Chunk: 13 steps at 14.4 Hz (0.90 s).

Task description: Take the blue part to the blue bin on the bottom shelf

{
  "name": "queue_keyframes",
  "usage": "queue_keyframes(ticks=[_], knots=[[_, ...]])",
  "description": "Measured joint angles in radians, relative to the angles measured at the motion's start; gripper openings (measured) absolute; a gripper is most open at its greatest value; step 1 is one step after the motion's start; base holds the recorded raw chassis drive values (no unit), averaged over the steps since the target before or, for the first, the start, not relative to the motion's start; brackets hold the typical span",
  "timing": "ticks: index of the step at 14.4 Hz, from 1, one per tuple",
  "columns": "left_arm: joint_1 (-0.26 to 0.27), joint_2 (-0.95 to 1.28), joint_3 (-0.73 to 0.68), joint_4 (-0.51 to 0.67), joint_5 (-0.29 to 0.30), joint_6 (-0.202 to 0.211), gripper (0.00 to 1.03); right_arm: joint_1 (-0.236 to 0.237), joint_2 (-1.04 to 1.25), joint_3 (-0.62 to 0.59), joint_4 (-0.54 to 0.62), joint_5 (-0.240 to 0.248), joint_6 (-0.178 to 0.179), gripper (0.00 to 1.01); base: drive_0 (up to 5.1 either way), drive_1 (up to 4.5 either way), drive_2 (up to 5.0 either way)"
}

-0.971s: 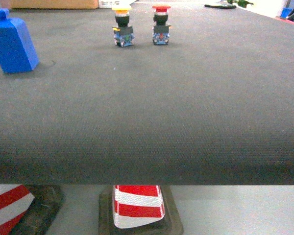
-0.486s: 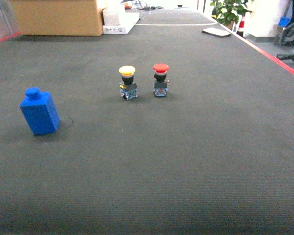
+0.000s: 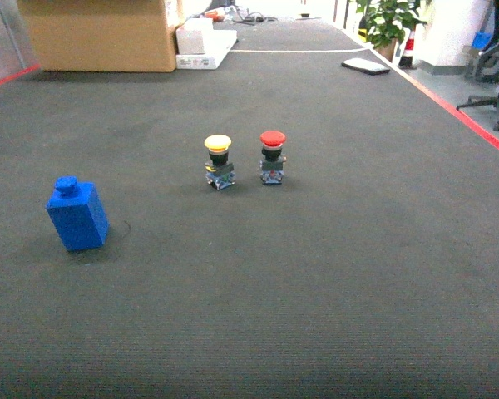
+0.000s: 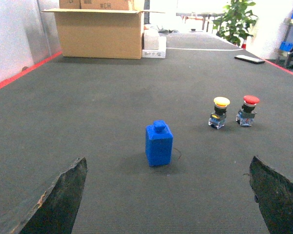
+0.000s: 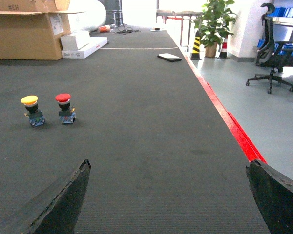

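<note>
The blue part (image 3: 77,215) is a small blue block with a round knob on top. It stands upright on the dark mat at the left of the head view. In the left wrist view the blue part (image 4: 159,144) stands ahead of my left gripper (image 4: 168,195), which is open with nothing between its fingers. My right gripper (image 5: 168,195) is open too, over bare mat. Neither gripper shows in the head view. The blue bin and the bottom shelf are out of view.
A yellow push button (image 3: 219,161) and a red push button (image 3: 272,156) stand side by side mid-mat. A cardboard box (image 3: 100,33) sits at the far left. A red line (image 5: 224,114) marks the mat's right edge, with an office chair (image 5: 276,48) beyond.
The head view has risen and tilted up: the mat's front edge and the striped cones below have gone out of sight, and the blue part and buttons now sit further into the frame.
</note>
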State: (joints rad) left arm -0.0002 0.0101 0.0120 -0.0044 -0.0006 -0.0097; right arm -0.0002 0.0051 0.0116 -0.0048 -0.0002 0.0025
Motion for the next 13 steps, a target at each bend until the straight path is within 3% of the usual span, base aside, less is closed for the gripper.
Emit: queue_keyframes(ticks=[10, 11, 12, 13], knots=[[0.000, 0.000, 0.000, 0.000, 0.000, 0.000, 0.98, 0.000, 0.000, 0.000, 0.000, 0.000, 0.000, 0.98, 0.0, 0.00, 0.0], [-0.026, 0.015, 0.013, -0.057, -0.083, -0.011, 0.98, 0.000, 0.000, 0.000, 0.000, 0.000, 0.000, 0.98, 0.0, 0.00, 0.0], [-0.152, 0.124, 0.061, -0.149, -0.330, -0.037, 0.98, 0.000, 0.000, 0.000, 0.000, 0.002, 0.001, 0.98, 0.0, 0.00, 0.0], [-0.212, 0.200, 0.062, -0.112, -0.486, -0.040, 0.98, 0.000, 0.000, 0.000, 0.001, 0.000, 0.000, 0.98, 0.0, 0.00, 0.0]])
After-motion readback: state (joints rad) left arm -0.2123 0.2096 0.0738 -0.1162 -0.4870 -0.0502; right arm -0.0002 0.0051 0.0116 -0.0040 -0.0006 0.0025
